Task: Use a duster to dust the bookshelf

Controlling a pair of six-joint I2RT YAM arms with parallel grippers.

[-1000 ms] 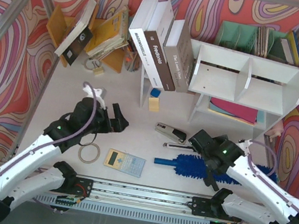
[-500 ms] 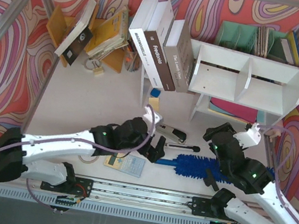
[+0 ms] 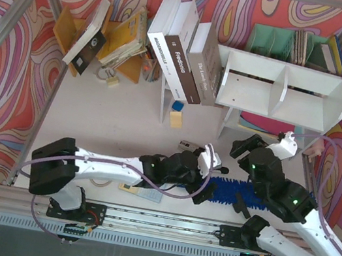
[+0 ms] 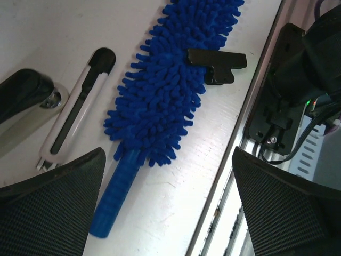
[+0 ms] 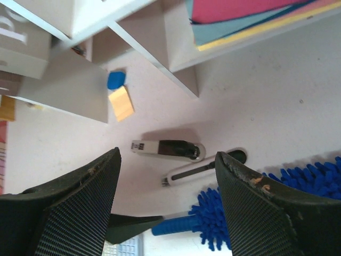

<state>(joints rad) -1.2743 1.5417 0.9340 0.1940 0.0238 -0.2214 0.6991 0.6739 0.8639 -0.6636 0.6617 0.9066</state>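
The blue fluffy duster (image 3: pixel 242 194) lies on the table in front of the white bookshelf (image 3: pixel 284 88). My left gripper (image 3: pixel 207 186) reaches across and hovers open over its handle end. In the left wrist view the handle (image 4: pixel 117 197) lies on the table between the wide jaws, close to the left finger (image 4: pixel 48 202), and the fluffy head (image 4: pixel 170 80) runs away from it. My right gripper (image 3: pixel 247 148) stands open between duster and shelf, holding nothing. The right wrist view looks between the jaws of the right gripper (image 5: pixel 168 213) at the handle (image 5: pixel 176 226) and a shelf leg (image 5: pixel 181 58).
A black stapler (image 5: pixel 170 149) and a white box cutter (image 5: pixel 205 168) lie just behind the duster. A calculator (image 3: pixel 143 191) sits under the left arm. Leaning books (image 3: pixel 180 57), a yellow rack (image 3: pixel 123 43) and a green organiser (image 3: pixel 291 46) stand at the back. A small black part (image 4: pixel 216 64) rests by the duster's head.
The left arm swept right from beside the tape ring to over the duster's handle. The right gripper pulled back from the duster toward the shelf.
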